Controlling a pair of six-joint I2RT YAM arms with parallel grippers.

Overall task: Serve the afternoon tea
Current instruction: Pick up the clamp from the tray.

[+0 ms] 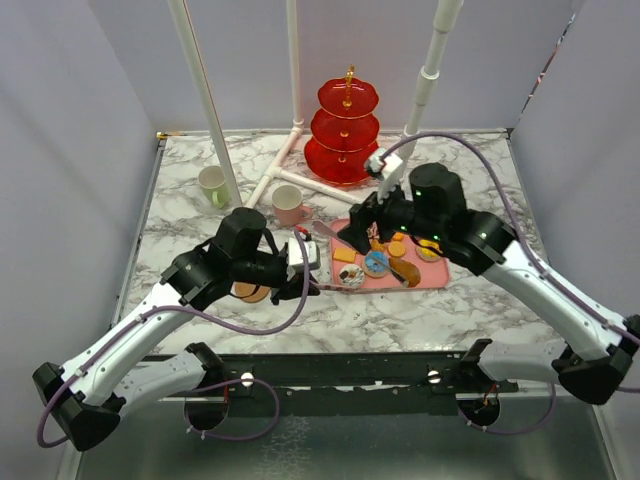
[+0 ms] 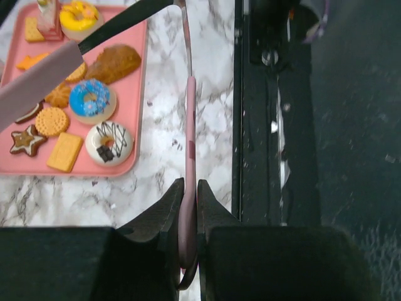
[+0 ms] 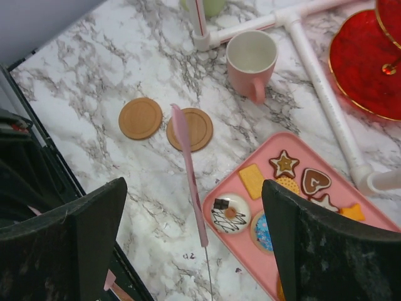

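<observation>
While L pincer (image 2: 191,188) clamps pink tongs (image 2: 190,125), R pincer (image 3: 194,188) gapes over tray (image 2: 131,100).

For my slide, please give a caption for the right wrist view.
Open right jaws above two brown coasters, a pink mug and a pink tray of cookies.

Clad in glossy white shells along the links of the left arm (image 1: 125,345) and right arm (image 1: 545,290), broken by rounded black joint housings (image 1: 75,415). Black and blocky just behind the left end effector (image 2: 188,188) and the right end effector (image 3: 193,187), with small green lights (image 1: 421,186) behind the right. Looped with a thin purple-grey cable (image 1: 255,322) running back from behind the left end effector along the links; likewise on the right, arching higher. Fitted with thick, matte black, wedge-shaped fingers (image 3: 69,244) on the right, faintly scuffed; narrower, tapered tips on the left.
</observation>
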